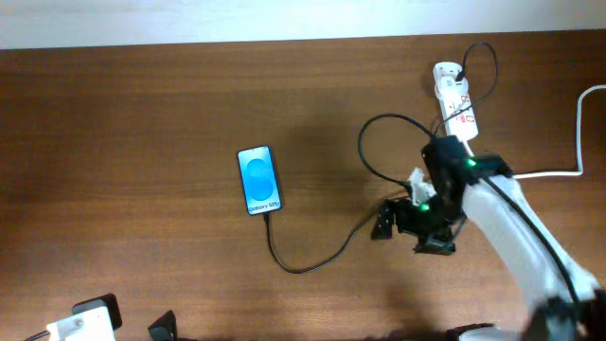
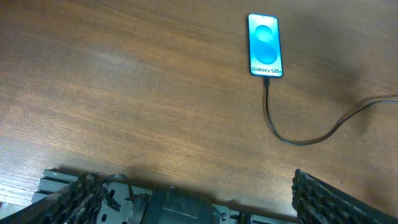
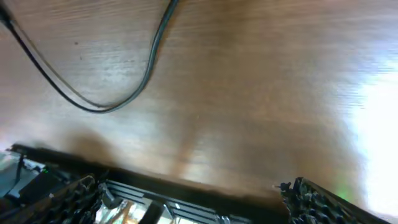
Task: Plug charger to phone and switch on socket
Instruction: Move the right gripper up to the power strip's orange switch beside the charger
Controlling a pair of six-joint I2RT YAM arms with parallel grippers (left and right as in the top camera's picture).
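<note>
Socket: near end hidden under right arm, switch state too small to read. Left arm cut off at overhead's bottom edge. Left tool spread wide, empty, over bare desk. Right tool spread wide, holding nothing, above charger loop. Phone flat mid-desk, screen up, long axis far-to-near, charger tip at near short edge.

Black charger joins the lit phone; white socket lies well apart.
</note>
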